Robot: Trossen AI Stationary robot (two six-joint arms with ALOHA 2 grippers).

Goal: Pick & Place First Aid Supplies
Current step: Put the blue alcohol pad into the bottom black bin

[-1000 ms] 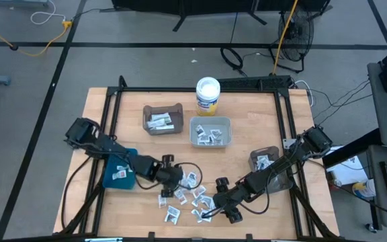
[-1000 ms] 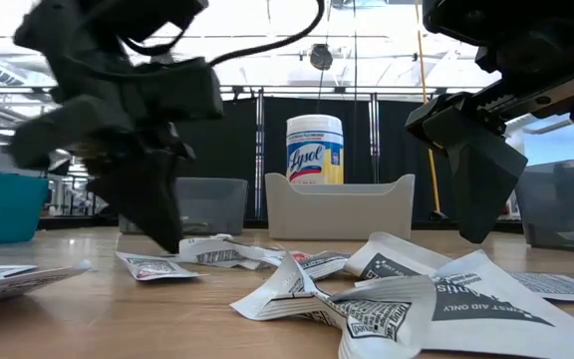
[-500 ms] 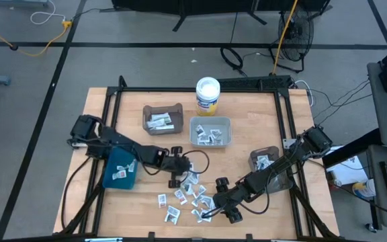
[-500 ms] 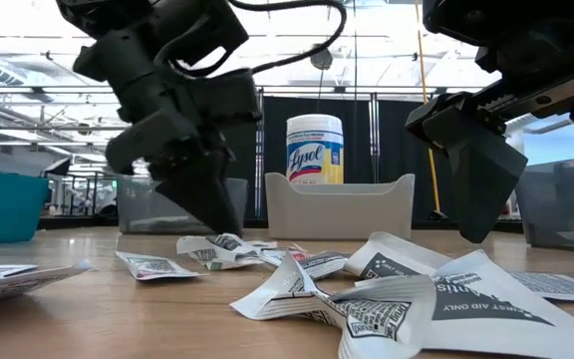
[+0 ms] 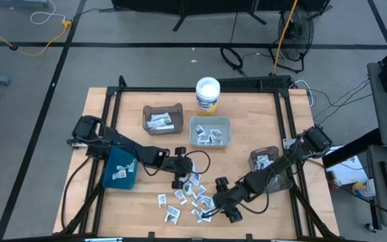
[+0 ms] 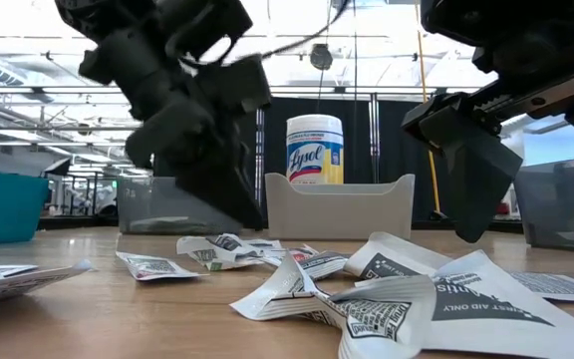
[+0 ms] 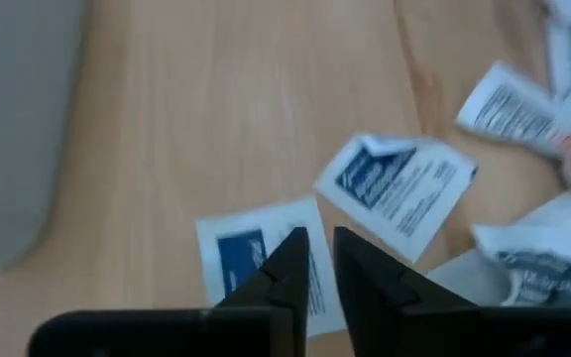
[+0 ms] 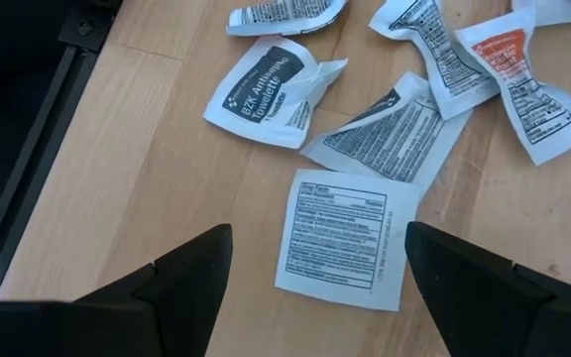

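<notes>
Moved toward 3 o'clock, the left tool hovers over the packets, fingers narrowly parted (nothing held). Right tool waits wide at 5 o'clock.

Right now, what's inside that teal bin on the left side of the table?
In the high view, the teal bin holds at least one small white packet. The left arm crosses above its top edge, so anything lying under there is hidden.

Two dark, jointed arms — black cables looping along them.
</notes>
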